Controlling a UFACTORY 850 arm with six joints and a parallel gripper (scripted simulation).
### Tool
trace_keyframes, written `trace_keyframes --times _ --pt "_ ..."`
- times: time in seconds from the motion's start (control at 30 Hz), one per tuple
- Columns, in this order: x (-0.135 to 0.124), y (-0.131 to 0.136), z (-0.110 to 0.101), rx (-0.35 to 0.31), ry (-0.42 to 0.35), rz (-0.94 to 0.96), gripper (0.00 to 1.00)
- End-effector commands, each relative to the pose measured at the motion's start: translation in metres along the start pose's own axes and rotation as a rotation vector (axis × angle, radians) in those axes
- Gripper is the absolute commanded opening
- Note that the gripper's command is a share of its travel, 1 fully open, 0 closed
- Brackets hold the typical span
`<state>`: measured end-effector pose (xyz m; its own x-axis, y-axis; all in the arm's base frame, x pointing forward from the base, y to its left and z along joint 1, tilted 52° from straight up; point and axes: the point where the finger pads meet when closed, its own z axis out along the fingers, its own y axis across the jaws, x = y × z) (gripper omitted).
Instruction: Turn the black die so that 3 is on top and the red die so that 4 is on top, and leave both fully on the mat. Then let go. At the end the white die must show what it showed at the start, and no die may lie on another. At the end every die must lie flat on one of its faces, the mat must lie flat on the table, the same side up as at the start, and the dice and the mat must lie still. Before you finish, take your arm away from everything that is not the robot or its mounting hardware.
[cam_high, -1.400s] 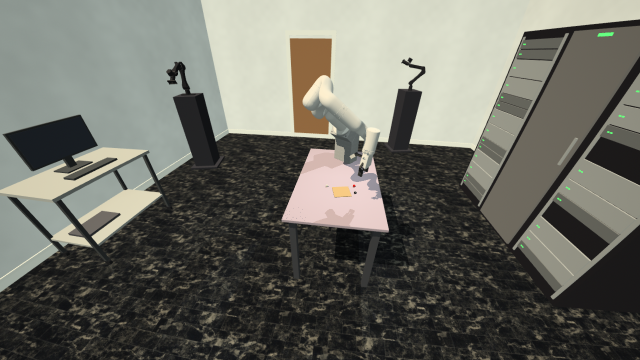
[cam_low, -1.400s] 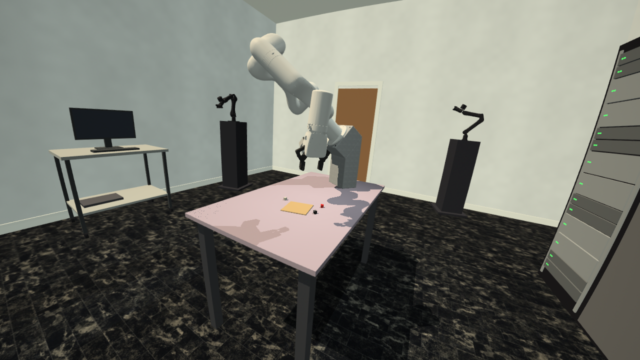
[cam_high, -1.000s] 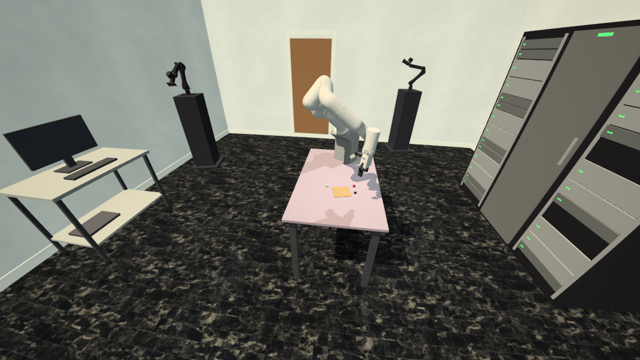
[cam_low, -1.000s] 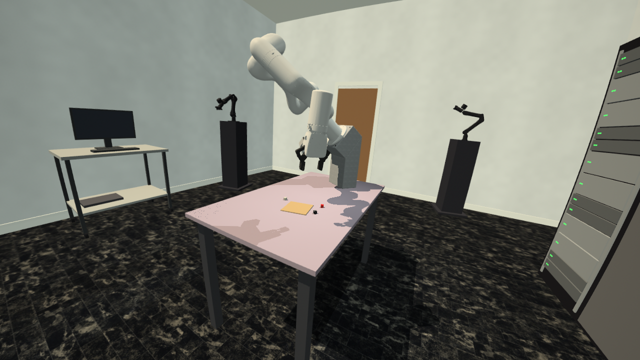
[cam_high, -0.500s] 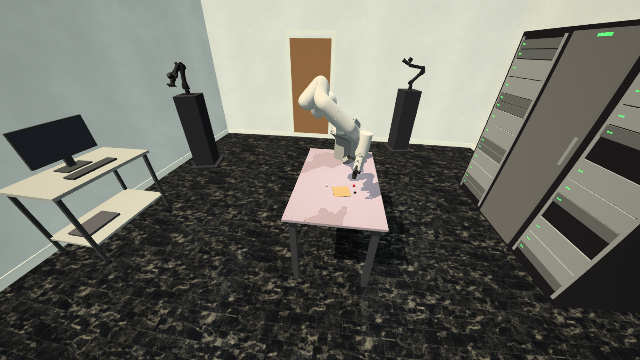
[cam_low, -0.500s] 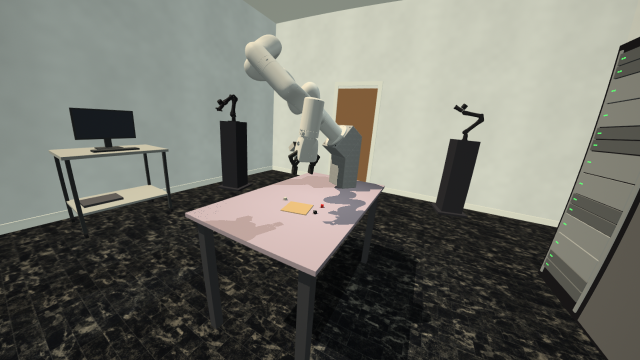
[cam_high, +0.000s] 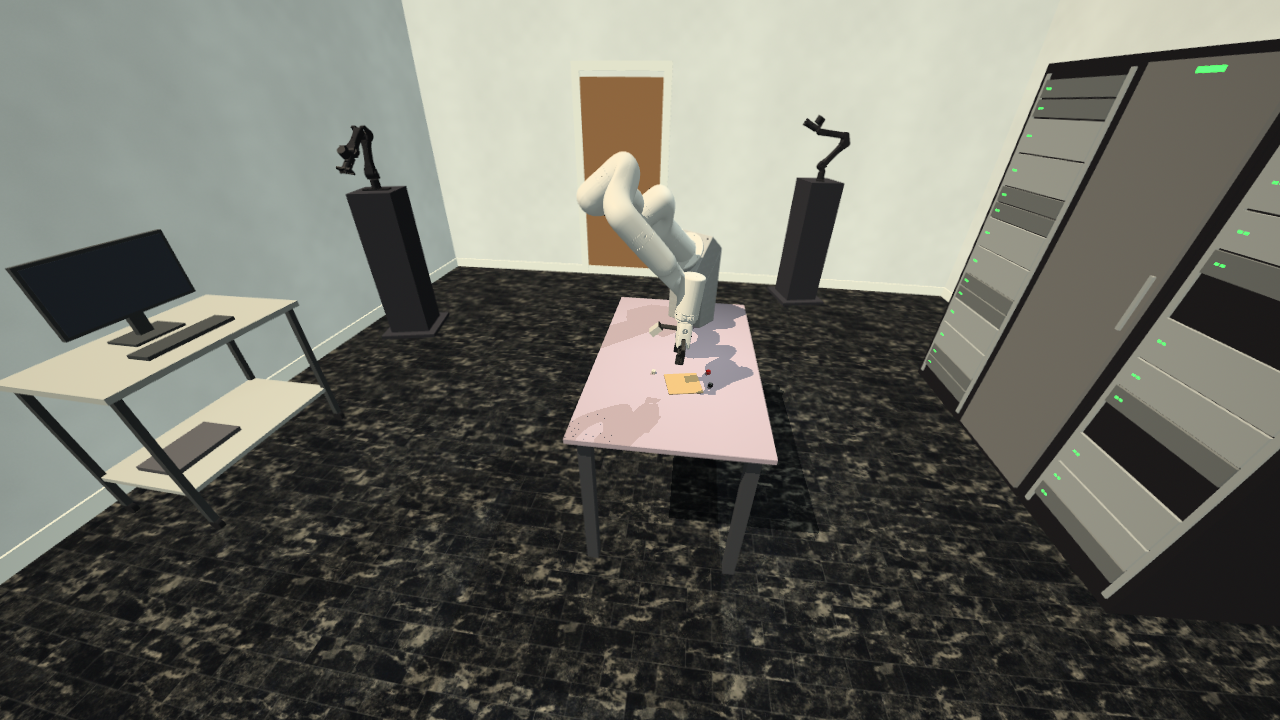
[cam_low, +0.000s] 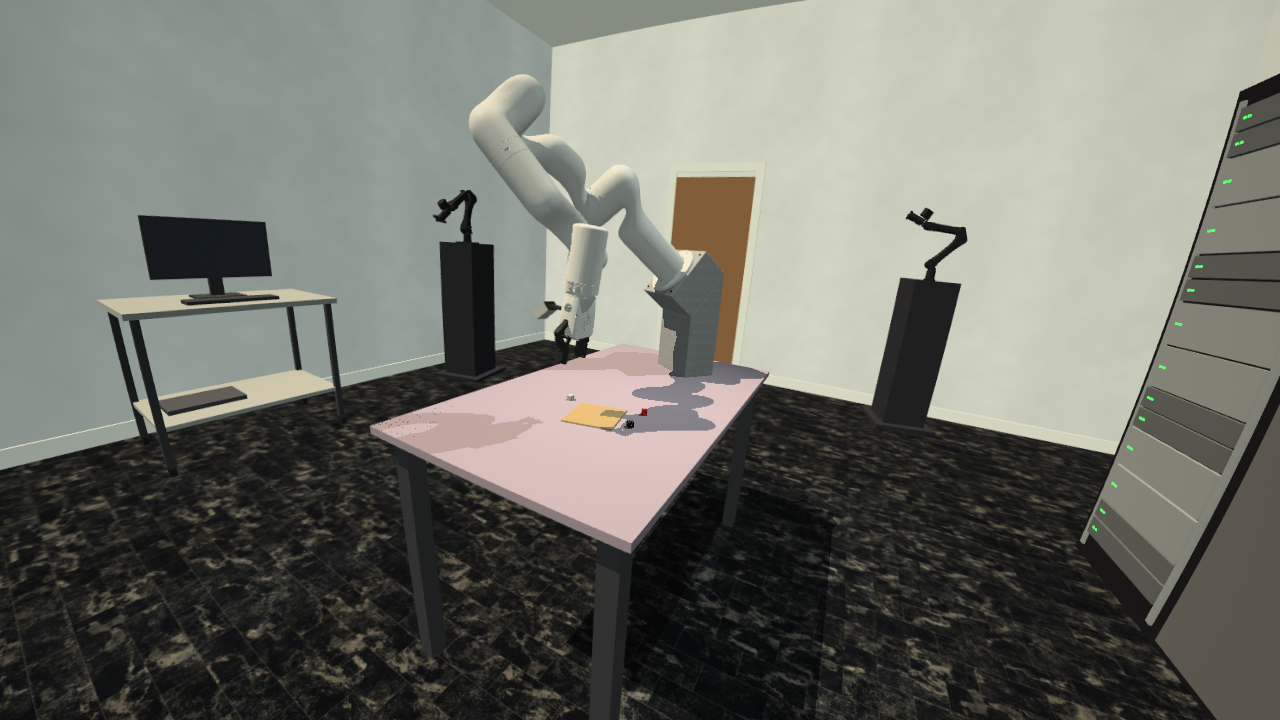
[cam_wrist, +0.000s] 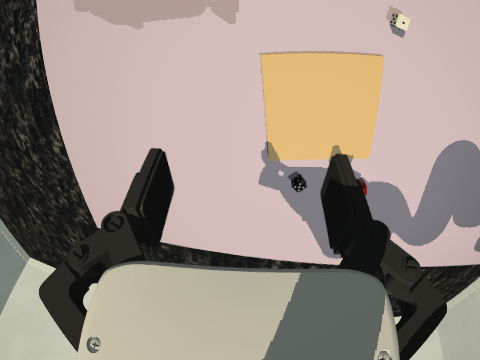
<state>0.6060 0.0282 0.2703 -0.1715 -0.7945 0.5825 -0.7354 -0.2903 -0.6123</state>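
Note:
My gripper (cam_high: 680, 357) (cam_low: 572, 356) (cam_wrist: 247, 170) is open and empty, raised above the table. The orange mat (cam_high: 673, 385) (cam_low: 581, 415) (cam_wrist: 320, 90) lies flat. A black die (cam_high: 709, 385) (cam_low: 629, 424) (cam_wrist: 298, 182) with white pips rests on the table just off the mat, in the arm's shadow. A red die (cam_high: 708, 371) (cam_low: 643, 412) (cam_wrist: 364, 188) also lies off the mat; a finger partly hides it in the wrist view. A white die (cam_high: 653, 371) (cam_low: 570, 396) (cam_wrist: 400, 22) lies off the mat, with a one-pip face visible in the wrist view. The black and red top numbers are unclear.
The pink table (cam_high: 716, 429) (cam_low: 537, 474) (cam_wrist: 150, 90) bears the mat and dice. The arm's base stands at its back. A desk with a monitor (cam_high: 102, 282) (cam_low: 204, 248), two dark pedestals and server racks stand away from the table.

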Motion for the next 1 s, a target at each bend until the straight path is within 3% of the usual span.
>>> trace_keyframes --times 0.0,0.17,0.27,0.33,0.57,0.97 --pt "0.030 0.020 0.014 0.011 -0.025 -0.140 1.00" --pt "0.064 0.057 0.025 0.007 -0.047 -0.332 1.00" --pt "0.067 0.060 0.026 0.006 -0.050 -0.349 1.00" --pt "0.086 0.089 0.029 0.001 -0.071 -0.477 1.00" --pt "0.111 0.137 0.029 -0.007 -0.115 -0.675 1.00" --pt "0.112 0.139 0.028 -0.008 -0.117 -0.684 1.00"
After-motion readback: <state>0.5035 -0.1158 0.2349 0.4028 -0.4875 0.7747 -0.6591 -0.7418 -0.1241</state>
